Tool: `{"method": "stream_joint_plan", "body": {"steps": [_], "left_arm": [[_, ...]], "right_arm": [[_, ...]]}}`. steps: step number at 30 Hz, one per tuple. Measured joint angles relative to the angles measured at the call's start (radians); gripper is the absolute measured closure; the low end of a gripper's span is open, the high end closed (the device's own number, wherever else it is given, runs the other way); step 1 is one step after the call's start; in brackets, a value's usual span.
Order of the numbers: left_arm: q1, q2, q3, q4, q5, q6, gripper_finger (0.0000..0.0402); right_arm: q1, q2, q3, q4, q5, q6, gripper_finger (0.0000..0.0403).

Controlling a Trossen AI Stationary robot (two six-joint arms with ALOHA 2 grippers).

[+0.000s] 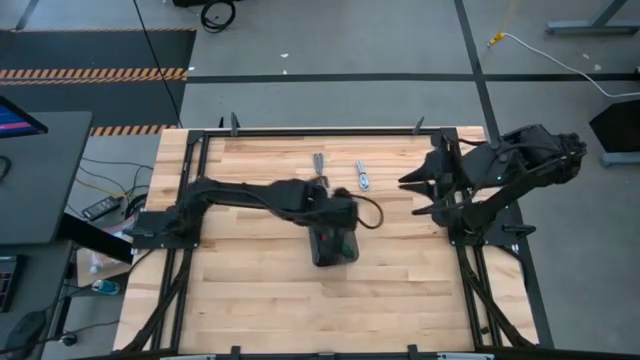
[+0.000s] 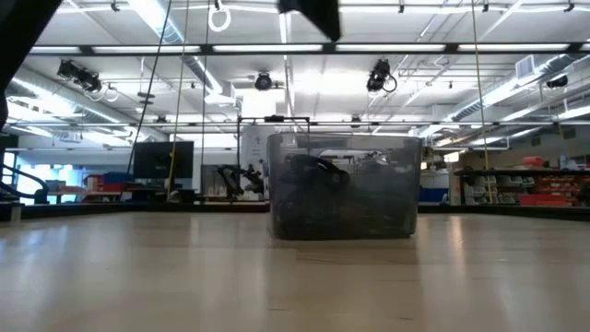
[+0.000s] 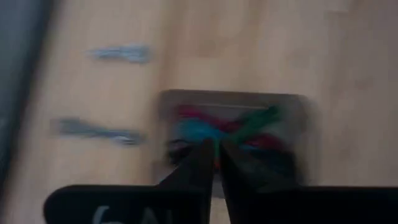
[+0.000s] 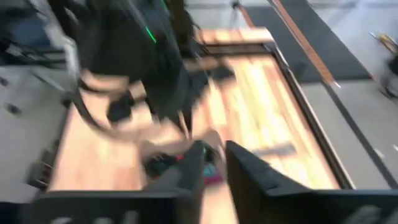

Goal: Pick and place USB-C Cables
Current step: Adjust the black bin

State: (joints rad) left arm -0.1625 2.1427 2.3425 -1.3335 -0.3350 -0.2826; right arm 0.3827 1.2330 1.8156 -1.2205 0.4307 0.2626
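Note:
A grey see-through tray (image 2: 341, 217) stands mid-table and holds several coloured USB-C cables (image 3: 211, 127): red, teal and green show. In the high view the tray (image 1: 322, 262) lies under my left gripper (image 1: 335, 228). That gripper (image 3: 215, 152) hovers above the tray with its fingers together and nothing between them. In the low view it (image 2: 309, 14) is well above the tray's rim. Two grey cables (image 1: 318, 165) (image 1: 362, 175) lie flat on the wood beyond the tray, also in the left wrist view (image 3: 121, 54) (image 3: 96, 130). My right gripper (image 1: 410, 197) is nearly closed at the table's right side.
The wooden table has a black frame around its edges (image 1: 300, 131). The right arm is folded up by the right edge (image 1: 520, 160). Bare wood lies near and left of the tray (image 1: 250, 290). My right gripper's fingers (image 4: 249, 177) point at the tray and left arm.

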Motion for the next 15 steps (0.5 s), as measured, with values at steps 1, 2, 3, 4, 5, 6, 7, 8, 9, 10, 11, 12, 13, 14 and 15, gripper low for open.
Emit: {"method": "stream_joint_plan", "body": {"steps": [1,2,3,4,5,6,7,8,9,10,11,12,13,14,15], "left_arm": [[0.000,-0.035,-0.032,-0.024,-0.040,-0.010,0.0374],[0.000,-0.061,-0.053,-0.065,-0.064,-0.034,0.0378],[0.000,-0.090,-0.061,-0.099,-0.077,-0.072,0.0381],[0.000,-0.116,-0.063,-0.154,-0.085,-0.115,0.0383],[0.000,-0.134,-0.063,-0.211,-0.103,-0.160,0.0386],[-0.005,-0.159,-0.065,-0.246,-0.128,-0.203,0.0389],[-0.014,-0.178,-0.073,-0.239,-0.158,-0.230,0.0391],[-0.020,-0.202,-0.089,-0.226,-0.181,-0.234,0.0393],[-0.032,-0.229,-0.099,-0.229,-0.198,-0.236,0.0394],[-0.043,-0.246,-0.100,-0.231,-0.224,-0.247,0.0394],[-0.048,-0.270,-0.097,-0.229,-0.253,-0.268,0.0394],[-0.063,-0.294,-0.099,-0.239,-0.282,-0.296,0.0394],[-0.074,-0.311,-0.102,-0.240,-0.309,-0.309,0.0393],[-0.081,-0.333,-0.104,-0.234,-0.335,-0.313,0.0392],[-0.094,-0.346,-0.105,-0.237,-0.367,-0.321,0.0390]], "right_arm": [[-0.003,-0.001,0.000,-0.030,0.016,0.016,0.0356],[-0.005,-0.002,0.000,-0.061,0.032,0.032,0.0378],[-0.007,-0.003,0.000,-0.090,0.047,0.046,0.0390],[-0.007,-0.003,0.000,-0.112,0.059,0.065,0.0393],[-0.007,-0.003,-0.008,-0.120,0.067,0.087,0.0393],[-0.008,-0.004,-0.022,-0.118,0.074,0.101,0.0394],[-0.008,-0.003,-0.041,-0.119,0.075,0.103,0.0397],[-0.011,0.000,-0.064,-0.116,0.074,0.102,0.0398],[-0.017,0.002,-0.095,-0.100,0.074,0.105,0.0399],[-0.026,0.005,-0.128,-0.084,0.070,0.111,0.0398],[-0.038,0.007,-0.166,-0.065,0.060,0.115,0.0398],[-0.055,0.009,-0.210,-0.039,0.046,0.116,0.0398],[-0.072,0.010,-0.256,-0.004,0.037,0.112,0.0398],[-0.090,0.010,-0.305,0.036,0.018,0.106,0.0398],[-0.114,0.010,-0.357,0.084,-0.013,0.103,0.0398]]}}
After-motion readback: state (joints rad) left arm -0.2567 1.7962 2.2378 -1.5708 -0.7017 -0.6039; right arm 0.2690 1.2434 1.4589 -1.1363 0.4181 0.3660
